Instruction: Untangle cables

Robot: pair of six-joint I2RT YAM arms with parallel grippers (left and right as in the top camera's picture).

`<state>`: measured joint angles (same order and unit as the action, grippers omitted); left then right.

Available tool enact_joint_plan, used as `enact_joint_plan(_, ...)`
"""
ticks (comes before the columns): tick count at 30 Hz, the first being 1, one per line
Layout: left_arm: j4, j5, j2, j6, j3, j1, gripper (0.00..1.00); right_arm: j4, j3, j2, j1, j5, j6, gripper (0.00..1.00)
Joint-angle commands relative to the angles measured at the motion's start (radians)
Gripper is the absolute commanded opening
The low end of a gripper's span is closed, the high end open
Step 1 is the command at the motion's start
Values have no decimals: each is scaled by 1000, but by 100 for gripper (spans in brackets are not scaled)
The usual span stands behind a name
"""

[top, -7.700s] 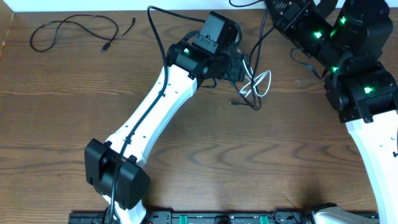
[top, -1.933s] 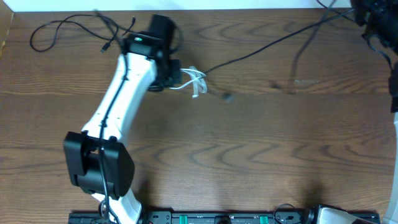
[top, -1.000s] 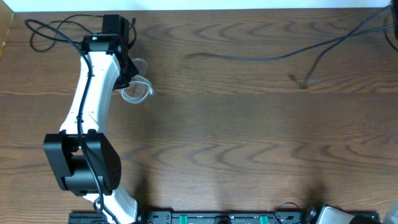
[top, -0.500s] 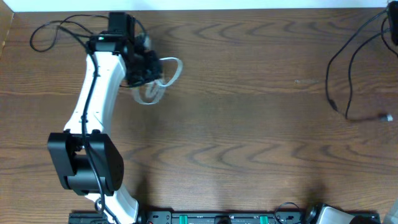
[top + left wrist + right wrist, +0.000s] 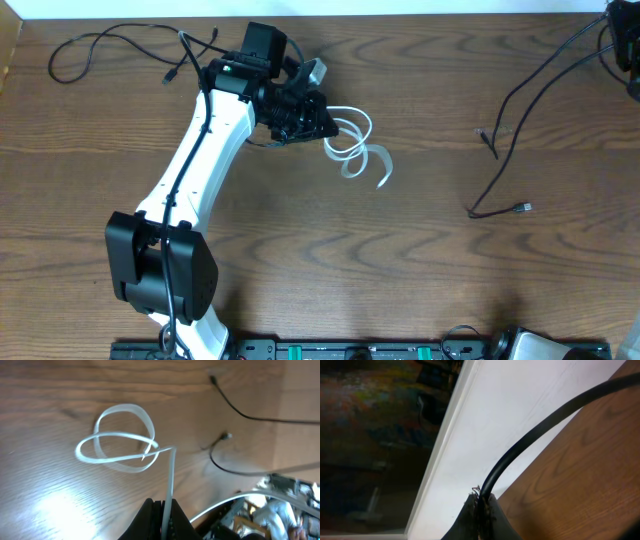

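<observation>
The left gripper (image 5: 162,510) is pressed together on one end of the white cable (image 5: 171,475), whose loose loops trail out beyond the fingertips over the wooden table (image 5: 400,260). Well apart at the table's far right corner, the right gripper (image 5: 481,502) pinches a long black cable (image 5: 535,430) whose free end lies on the wood. Another black cable (image 5: 175,72) lies at the far left edge.

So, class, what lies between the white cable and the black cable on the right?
Nothing: the overhead view shows only bare table between the white cable and the black cable.
</observation>
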<state>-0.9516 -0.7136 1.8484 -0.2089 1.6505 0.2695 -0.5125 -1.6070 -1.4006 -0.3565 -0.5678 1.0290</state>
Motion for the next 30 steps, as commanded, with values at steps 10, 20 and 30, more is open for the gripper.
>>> enact_joint_plan(10,-23,323,-29,-55,-5,148,91,0,-3,4,50,-6,-43,1)
enact_joint_plan(20,-67,577,-30,93,-3,235,94,-1,-3,4,90,1,-67,2)
enact_joint_plan(30,-243,951,-19,-107,-4,243,94,-1,-3,4,90,1,-65,1)
